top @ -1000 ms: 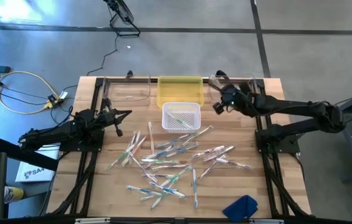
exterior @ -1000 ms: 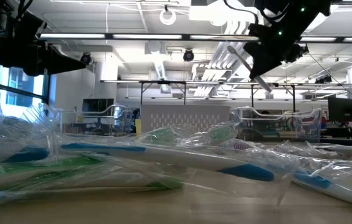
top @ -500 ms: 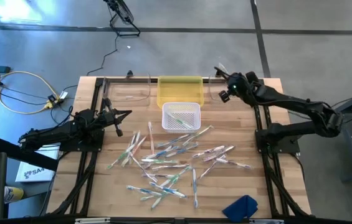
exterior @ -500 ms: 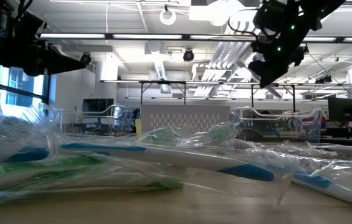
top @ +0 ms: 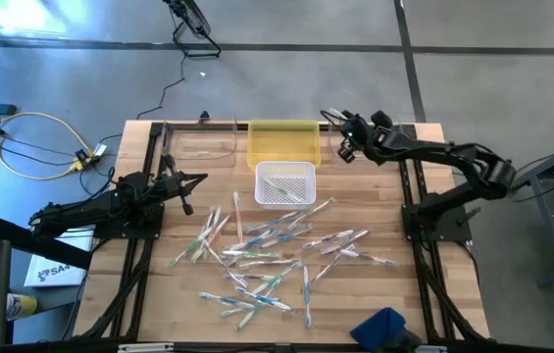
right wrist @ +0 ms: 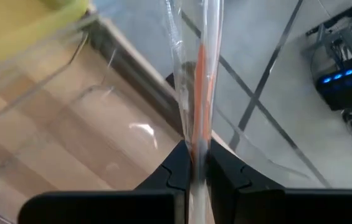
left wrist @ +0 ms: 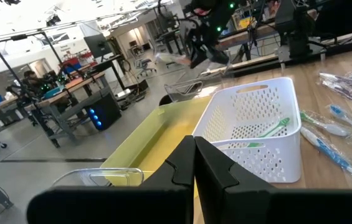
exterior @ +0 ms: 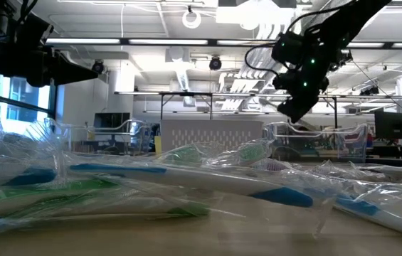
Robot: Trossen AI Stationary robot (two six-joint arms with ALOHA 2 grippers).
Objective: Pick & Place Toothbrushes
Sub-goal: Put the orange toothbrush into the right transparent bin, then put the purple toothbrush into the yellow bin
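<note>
Toothbrushes (top: 267, 257) litter mid-desk (top: 394, 294), crinkly wrapped: light, slippery, best pinched mid-handle. Left claw (top: 196, 179) shut, empty, beside the pile. Farther, right claw (right wrist: 195, 163) clamps 1 red-accented brush (right wrist: 204, 74) above a clear bin (top: 340, 137) at the desk's far edge.

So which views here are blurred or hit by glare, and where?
Low view: the wrapped toothbrushes up front are soft and their film shines, while the room's ceiling lights burn bright. Right wrist view: the held toothbrush and clear bin look smeared. Left wrist view: white basket crisp, its own fingers dark. High view: glare on the floor at the top left.
</note>
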